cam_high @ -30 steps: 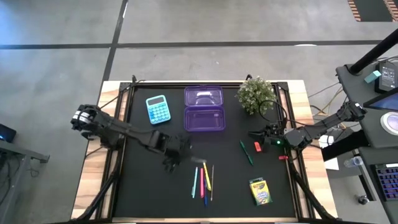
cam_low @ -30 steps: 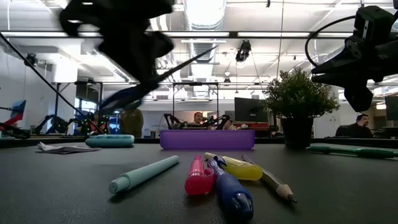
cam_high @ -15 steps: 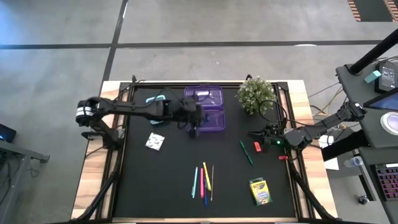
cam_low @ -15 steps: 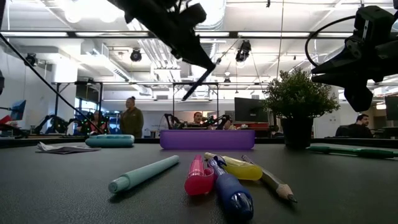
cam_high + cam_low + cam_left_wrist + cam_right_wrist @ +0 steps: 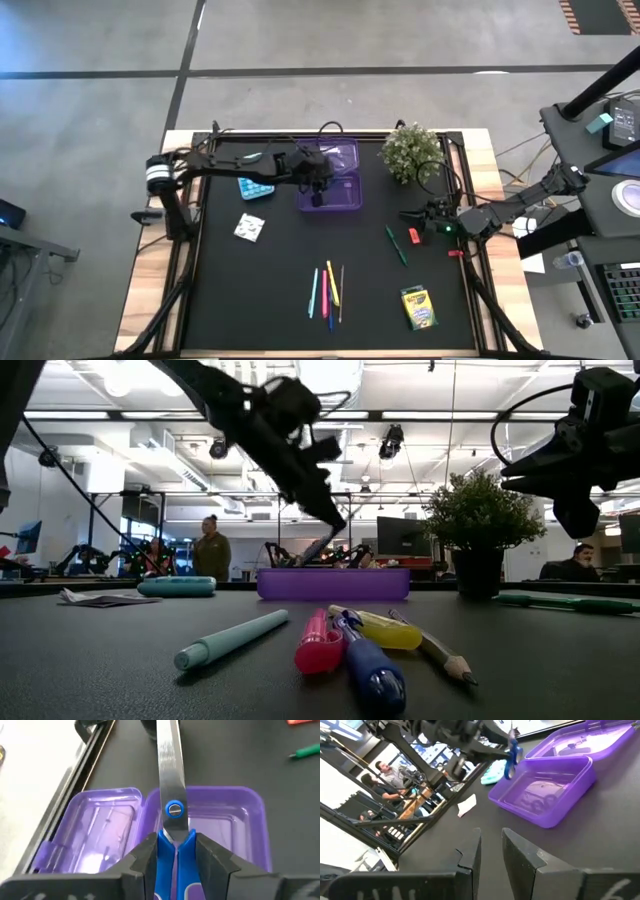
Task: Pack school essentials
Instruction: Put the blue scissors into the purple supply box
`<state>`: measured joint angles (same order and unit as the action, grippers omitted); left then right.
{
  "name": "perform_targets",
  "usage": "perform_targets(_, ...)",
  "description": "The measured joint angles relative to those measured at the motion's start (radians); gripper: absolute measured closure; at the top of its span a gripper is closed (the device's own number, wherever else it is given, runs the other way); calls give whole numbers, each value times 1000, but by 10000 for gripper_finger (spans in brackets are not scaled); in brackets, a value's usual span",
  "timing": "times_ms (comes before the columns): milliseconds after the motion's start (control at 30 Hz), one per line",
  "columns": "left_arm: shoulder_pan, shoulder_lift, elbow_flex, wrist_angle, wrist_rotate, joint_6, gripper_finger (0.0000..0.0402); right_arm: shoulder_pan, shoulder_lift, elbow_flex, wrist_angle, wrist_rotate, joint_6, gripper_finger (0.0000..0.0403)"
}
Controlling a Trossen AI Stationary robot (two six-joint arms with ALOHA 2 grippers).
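Note:
My left gripper (image 5: 316, 182) is over the open purple box (image 5: 329, 176), shut on the blue-handled scissors (image 5: 174, 810). Their closed blades (image 5: 316, 548) slant up to the right, with the handles down toward the box's tray (image 5: 230, 817). My right gripper (image 5: 491, 851) is open and hangs above the table's right side, near the small red block (image 5: 414, 236) and green marker (image 5: 396, 245). Several thin pens (image 5: 327, 290) lie on the mat near the front. The crayon box (image 5: 419, 308) lies flat at the front right. The white patterned packet (image 5: 249, 228) lies flat at the left. My left gripper pinches the scissors by their blue handles (image 5: 167, 857), just behind the pivot screw, one finger on each side. The fingers (image 5: 145, 857) slant down from the table's left, along the scissors. The scissors are lifted clear and tilted, blades shut and pointing away from the gripper.
A potted green plant (image 5: 411, 152) stands at the far right, right of the box. A teal calculator (image 5: 255, 187) lies left of the box, partly under my left arm. The box lid (image 5: 100, 827) lies open beside the tray. People show in the room beyond the table.
My left gripper has carried the scissors from the middle of the table, by the pens, toward the far edge and over the purple box. It has kept the blades pointing up, with the handles down toward the tray. The white packet, earlier under the arm, now shows.

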<state>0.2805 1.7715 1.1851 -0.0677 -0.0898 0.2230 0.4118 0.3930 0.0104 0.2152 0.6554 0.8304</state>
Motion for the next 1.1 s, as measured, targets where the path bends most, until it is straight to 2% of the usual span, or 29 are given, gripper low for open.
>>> perform_targets(200,0,54,0,-62,12,-5,311,0,16,0,5,53,-82,335)
perform_targets(433,0,62,-1,-104,63,-6,311,0,16,0,126,55,116,335)
perform_targets(767,0,62,-10,-107,62,-6,285,-2,14,0,269,63,92,335)
perform_targets(1100,-1,61,-3,-106,61,-7,281,-2,15,28,270,52,102,335)
